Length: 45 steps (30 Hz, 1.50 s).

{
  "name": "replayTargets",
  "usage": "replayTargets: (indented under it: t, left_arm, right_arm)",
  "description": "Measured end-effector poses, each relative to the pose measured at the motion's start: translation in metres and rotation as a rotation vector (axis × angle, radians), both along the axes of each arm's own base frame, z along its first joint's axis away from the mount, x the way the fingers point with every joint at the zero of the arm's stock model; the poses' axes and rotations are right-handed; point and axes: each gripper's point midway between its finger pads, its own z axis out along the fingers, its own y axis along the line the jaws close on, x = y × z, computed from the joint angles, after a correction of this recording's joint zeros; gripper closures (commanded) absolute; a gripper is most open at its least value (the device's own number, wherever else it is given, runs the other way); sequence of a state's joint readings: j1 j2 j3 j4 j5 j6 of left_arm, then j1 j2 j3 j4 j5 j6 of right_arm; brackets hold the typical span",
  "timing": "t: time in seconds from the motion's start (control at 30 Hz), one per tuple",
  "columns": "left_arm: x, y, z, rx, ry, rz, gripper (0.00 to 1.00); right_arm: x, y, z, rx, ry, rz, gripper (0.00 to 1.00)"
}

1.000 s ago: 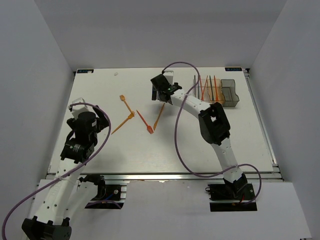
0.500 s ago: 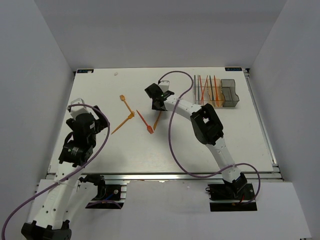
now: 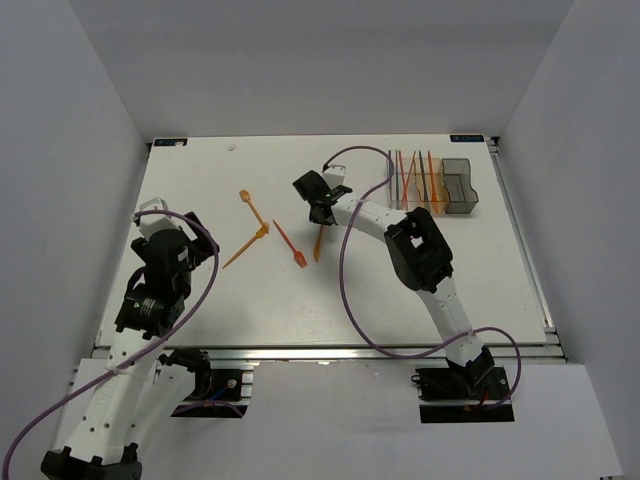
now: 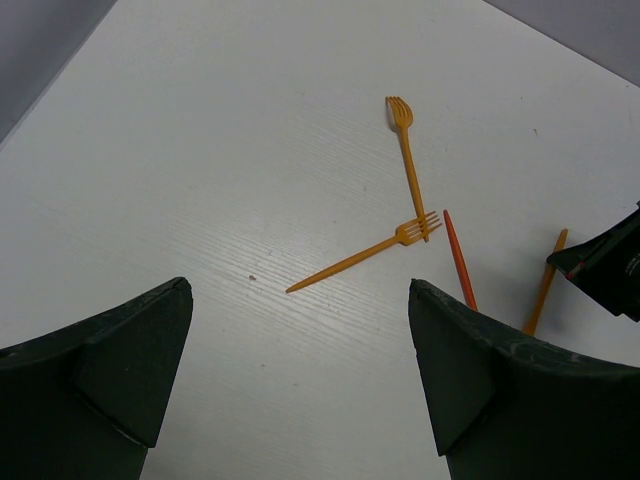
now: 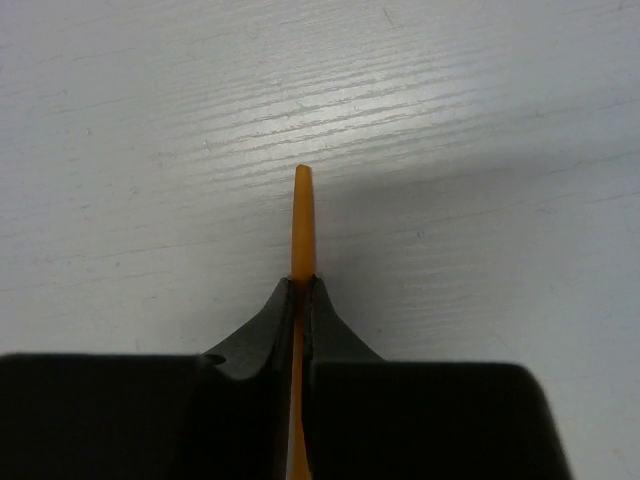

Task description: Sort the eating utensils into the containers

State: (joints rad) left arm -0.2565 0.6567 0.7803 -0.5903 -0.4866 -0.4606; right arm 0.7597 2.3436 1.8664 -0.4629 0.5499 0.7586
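Orange utensil [image 5: 301,215] gripped at one end by right end effector [image 5: 301,284], long axis toward counter [image 3: 400,290] near edge; bins [image 3: 432,186] rightward, far-right corner. Left end effector [image 4: 300,335] released.

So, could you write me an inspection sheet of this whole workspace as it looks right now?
Surface: white table, flat, bare patches look clean.
Job's things: containers at the far right hold several utensils; two orange forks, touching at one end, and a red utensil lie loose.
Clutter: one pale speck near the far edge.
Grippers: left gripper open, empty; right gripper shut on an orange utensil.
Cables: purple cables loop from both arms.
Surroundings: plain grey walls; nothing else seen.
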Motion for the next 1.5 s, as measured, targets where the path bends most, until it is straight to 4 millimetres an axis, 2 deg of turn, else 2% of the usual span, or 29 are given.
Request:
replayTargets:
  t: [0.17, 0.27, 0.4, 0.47, 0.57, 0.67, 0.73, 0.8, 0.9, 1.03, 1.17, 1.27, 1.37, 1.5]
  left_arm:
    - [-0.001, -0.001, 0.001, -0.001, -0.004, -0.002, 0.02]
    - [-0.001, -0.001, 0.001, 0.0, -0.005, -0.004, 0.02]
    - [-0.001, -0.002, 0.001, 0.0, -0.006, -0.008, 0.02]
    - [-0.001, -0.003, 0.001, 0.0, -0.006, -0.009, 0.02]
    - [-0.001, -0.003, 0.001, 0.0, -0.006, -0.009, 0.02]
    - [-0.001, -0.002, 0.002, 0.001, -0.006, -0.007, 0.02]
    - [-0.001, -0.002, 0.002, 0.001, -0.006, -0.007, 0.02]
    - [-0.001, -0.002, 0.002, 0.001, -0.007, -0.008, 0.02]
    - [-0.001, -0.002, 0.002, 0.002, -0.007, -0.006, 0.02]
    - [0.0, -0.002, 0.001, 0.004, -0.002, -0.005, 0.02]
    - [0.001, -0.003, -0.003, 0.008, 0.013, -0.006, 0.02]
    - [0.003, -0.003, -0.006, 0.012, 0.025, -0.005, 0.02]
    - [0.004, -0.003, -0.009, 0.016, 0.037, -0.005, 0.02]
    - [0.005, -0.004, -0.012, 0.019, 0.049, -0.006, 0.02]
  right_arm:
    - [-0.004, 0.005, 0.002, 0.017, 0.003, 0.076, 1.0]
    - [-0.018, 0.005, 0.004, 0.049, 0.016, 0.192, 1.0]
    - [-0.047, -0.017, 0.014, 0.058, 0.025, 0.332, 1.0]
    - [-0.048, -0.033, 0.036, 0.08, -0.007, 0.363, 1.0]
    - [-0.026, -0.061, 0.087, 0.142, -0.119, 0.361, 1.0]
    - [0.015, -0.115, 0.145, 0.148, -0.278, 0.297, 1.0]
    - [0.044, -0.152, 0.177, 0.13, -0.375, 0.254, 1.0]
    - [0.073, -0.191, 0.196, 0.097, -0.439, 0.215, 1.0]
    - [0.119, -0.237, 0.211, 0.059, -0.518, 0.188, 1.0]
    - [0.163, -0.277, 0.202, 0.034, -0.56, 0.184, 1.0]
    - [0.184, -0.303, 0.17, 0.029, -0.548, 0.188, 1.0]
    - [0.191, -0.308, 0.146, 0.034, -0.536, 0.204, 1.0]
    - [0.186, -0.309, 0.126, 0.046, -0.534, 0.221, 1.0]
    - [0.18, -0.306, 0.11, 0.062, -0.53, 0.238, 1.0]
